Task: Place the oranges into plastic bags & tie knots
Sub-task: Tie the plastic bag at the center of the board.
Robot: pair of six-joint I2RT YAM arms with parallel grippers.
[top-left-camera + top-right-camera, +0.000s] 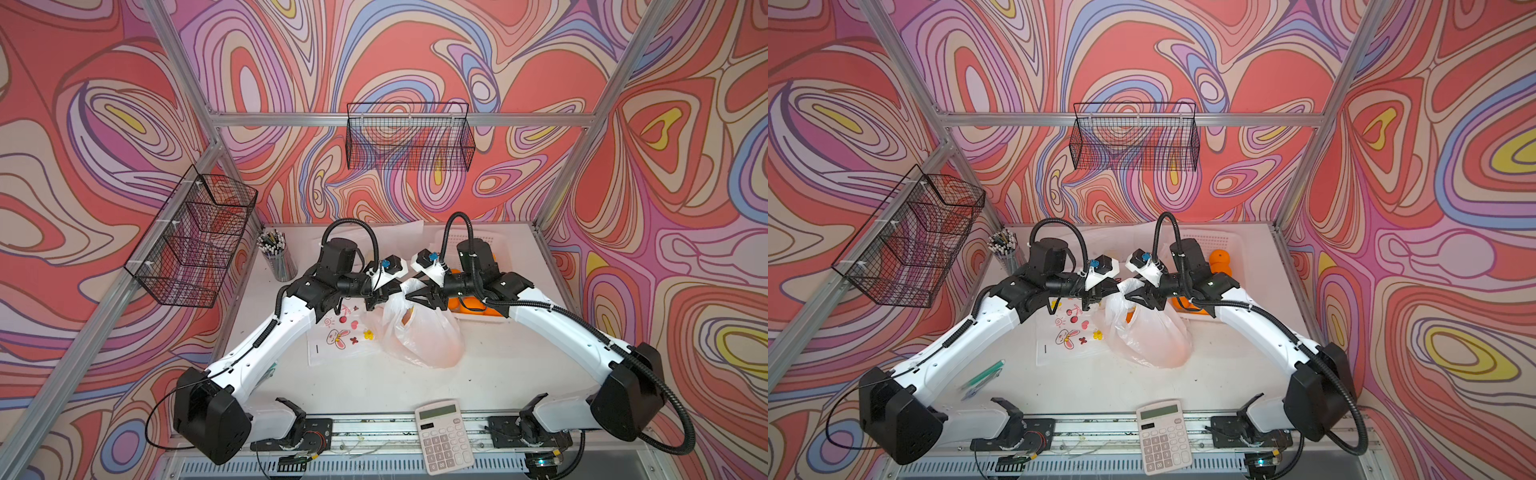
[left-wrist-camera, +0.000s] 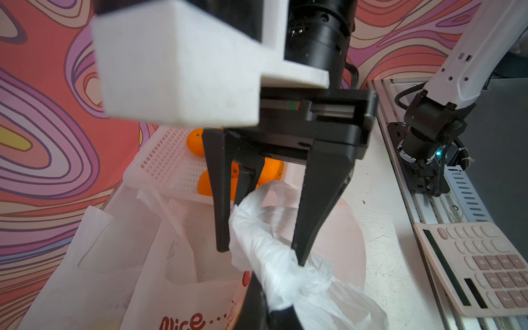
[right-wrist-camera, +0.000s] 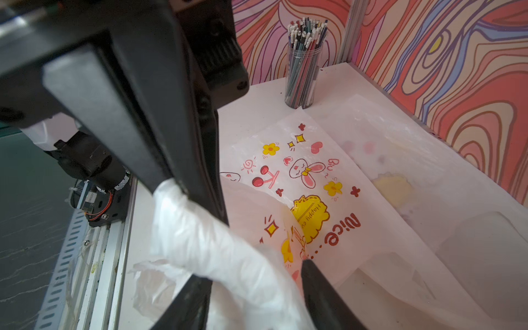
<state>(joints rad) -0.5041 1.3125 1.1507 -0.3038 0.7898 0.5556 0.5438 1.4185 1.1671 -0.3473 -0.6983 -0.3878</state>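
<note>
My left jaws are shut on the twisted handle (image 2: 263,237) of the orange-filled plastic bag (image 1: 1150,336) beside the white basket (image 1: 1217,241), my right jaws open astride it, so slick film may slip when pulled.

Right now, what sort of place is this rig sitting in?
Probably a staged robot data-collection cell, not a real shop: an aluminium frame with swirl-printed wall panels boxes in a white table, and props like a calculator, pen cup and basket of oranges are laid out.
</note>
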